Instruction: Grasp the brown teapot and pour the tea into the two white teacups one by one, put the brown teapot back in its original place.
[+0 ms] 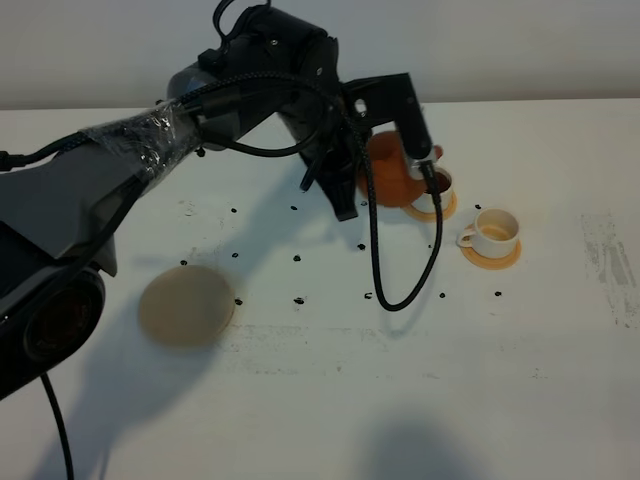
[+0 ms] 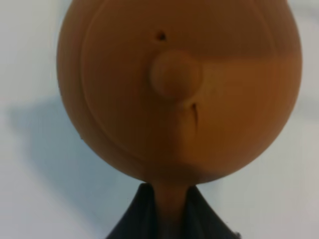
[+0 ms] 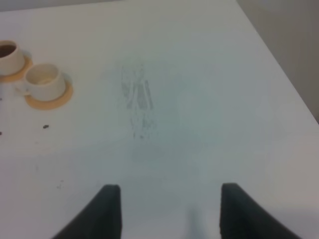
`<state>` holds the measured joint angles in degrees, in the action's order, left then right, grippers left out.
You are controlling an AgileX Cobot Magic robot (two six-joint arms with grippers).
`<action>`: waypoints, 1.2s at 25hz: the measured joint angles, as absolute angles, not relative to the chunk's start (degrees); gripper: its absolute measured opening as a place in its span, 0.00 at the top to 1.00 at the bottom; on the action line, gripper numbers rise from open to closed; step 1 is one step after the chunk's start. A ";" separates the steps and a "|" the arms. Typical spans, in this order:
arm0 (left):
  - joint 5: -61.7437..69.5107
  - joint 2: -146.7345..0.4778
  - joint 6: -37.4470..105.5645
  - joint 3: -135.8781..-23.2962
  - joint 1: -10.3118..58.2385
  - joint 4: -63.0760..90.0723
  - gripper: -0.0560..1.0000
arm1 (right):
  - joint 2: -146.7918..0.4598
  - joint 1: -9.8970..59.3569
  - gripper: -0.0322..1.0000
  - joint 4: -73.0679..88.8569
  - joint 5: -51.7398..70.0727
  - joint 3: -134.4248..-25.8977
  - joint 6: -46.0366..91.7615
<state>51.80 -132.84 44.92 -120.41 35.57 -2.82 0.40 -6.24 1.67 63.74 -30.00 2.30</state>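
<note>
- The white surface [image 1: 320,400] fills most of the high view. It has grey scuff marks [image 1: 610,260] near its right edge and small dark specks [image 1: 298,299] scattered across the middle.
- The left arm [image 1: 120,170] reaches from the left edge across to the far edge, right of the middle, with a black cable [image 1: 400,290] looping down from it.
- The left end effector [image 2: 169,211] is clamped on the loop handle of the brown teapot [image 2: 174,89], its dark fingers [image 2: 204,219] pressed on either side.
- The right end effector [image 3: 169,209] hangs over the right part of the surface, fingers wide apart and holding nothing.
- The teapot sits in that grip near the far edge, right beside the farther cup. Its base is off the surface.
- A round pale tan coaster [image 1: 186,305] lies bare toward the left edge, well apart from the teapot.
- Of the two white teacups, the farther cup [image 1: 440,183] holds dark liquid, and the nearer cup [image 1: 495,230] looks pale inside.
- Each cup stands on a small orange coaster [image 1: 492,258].
</note>
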 joint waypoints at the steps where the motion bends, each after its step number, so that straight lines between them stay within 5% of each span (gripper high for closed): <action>1: 51.39 -132.85 45.48 -120.58 35.81 -2.98 0.87 | 0.40 -6.24 0.55 1.67 63.74 -30.00 2.30; 30: 37.11 -137.69 55.23 -120.77 40.97 -9.33 0.87 | 0.40 -6.24 0.55 1.67 63.74 -30.00 2.30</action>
<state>37.11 -137.69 55.23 -120.77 40.97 -9.33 0.40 -6.24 1.67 63.74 -30.00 2.30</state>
